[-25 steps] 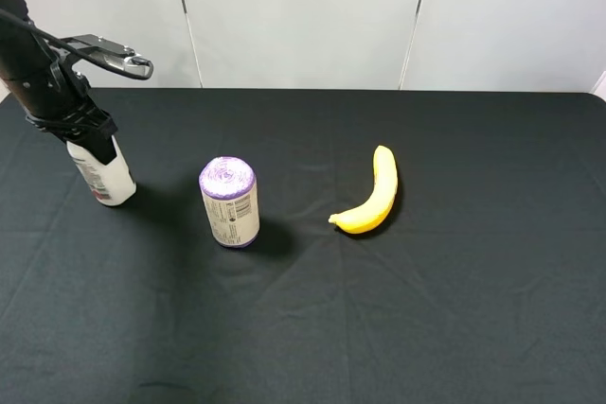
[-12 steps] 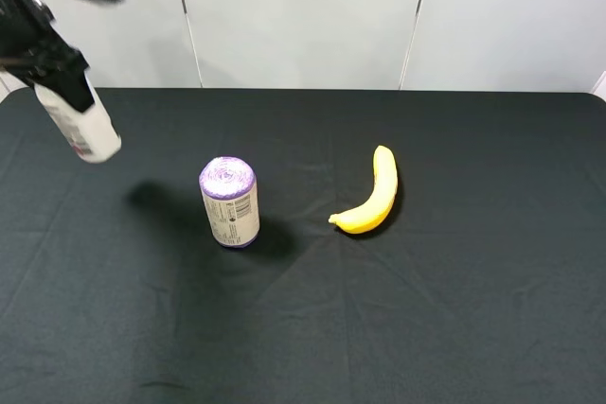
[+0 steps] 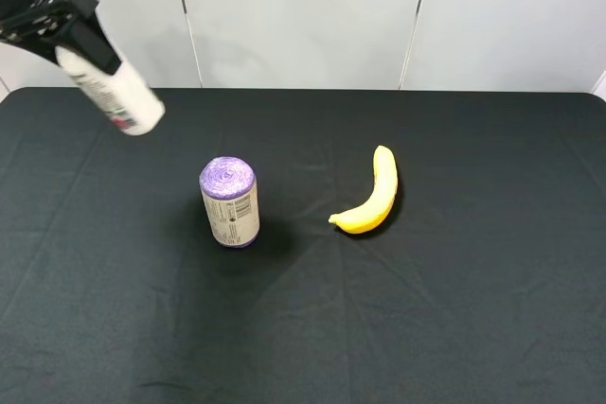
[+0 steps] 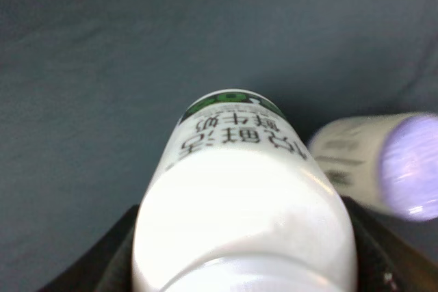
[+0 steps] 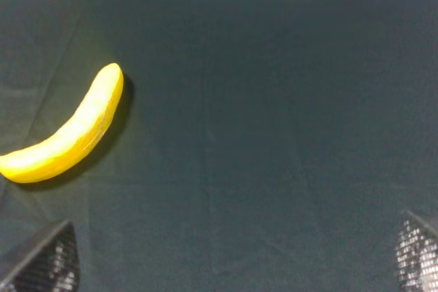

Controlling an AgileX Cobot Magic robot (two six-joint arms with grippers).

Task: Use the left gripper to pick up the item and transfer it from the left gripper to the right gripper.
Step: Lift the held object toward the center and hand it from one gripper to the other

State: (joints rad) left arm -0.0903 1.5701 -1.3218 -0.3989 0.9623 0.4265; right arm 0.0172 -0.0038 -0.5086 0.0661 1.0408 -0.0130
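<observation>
The item, a small white bottle, hangs tilted in the air above the table's far left, its bottom pointing down and to the right. My left gripper is shut on its upper part. In the left wrist view the bottle fills the lower middle of the frame between the dark fingers; its cap is hidden. My right gripper is out of the exterior view. In the right wrist view its two fingertips stand wide apart and empty above the black cloth, one below the banana, the other far to its right.
A purple-topped can stands upright left of the table's middle and shows blurred in the left wrist view. A yellow banana lies right of it, also in the right wrist view. A black cloth covers the table.
My left gripper has lifted the bottle off the table, carried it up and to the right, and tilted it further. The can and the banana have not moved.
</observation>
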